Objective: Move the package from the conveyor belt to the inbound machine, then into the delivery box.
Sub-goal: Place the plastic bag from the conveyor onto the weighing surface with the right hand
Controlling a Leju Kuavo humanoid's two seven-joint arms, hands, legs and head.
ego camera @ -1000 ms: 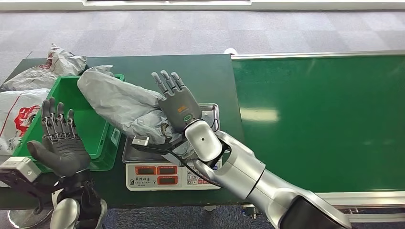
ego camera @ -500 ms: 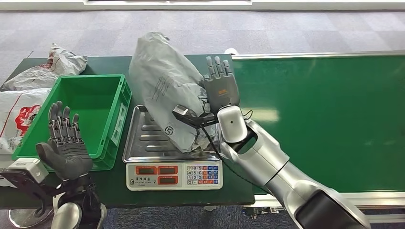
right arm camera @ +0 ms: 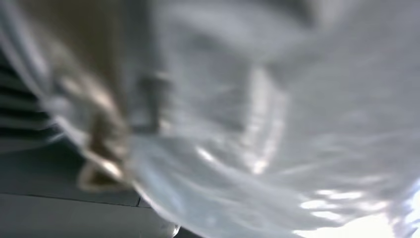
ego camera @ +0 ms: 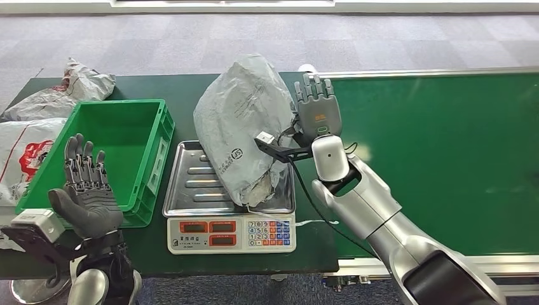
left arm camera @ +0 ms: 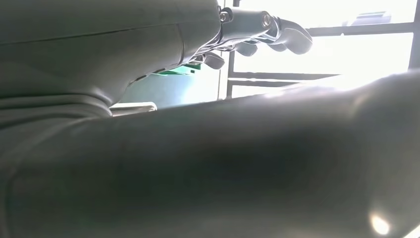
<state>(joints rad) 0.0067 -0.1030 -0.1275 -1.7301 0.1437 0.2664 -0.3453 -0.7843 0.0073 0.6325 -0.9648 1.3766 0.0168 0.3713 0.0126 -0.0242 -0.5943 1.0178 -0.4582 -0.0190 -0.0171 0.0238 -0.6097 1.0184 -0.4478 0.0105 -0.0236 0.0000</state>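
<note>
Your right hand presses its palm against the right side of the grey package, fingers straight and pointing far, though you cannot tell whether the thumb grips it. The package stands tilted with its near end on the steel tray of the scale, left of the green conveyor belt. Your left hand hovers spread and empty at the near edge of the green box.

A crumpled grey package (black print on its face) stands upright on the scale tray's right edge.
</note>
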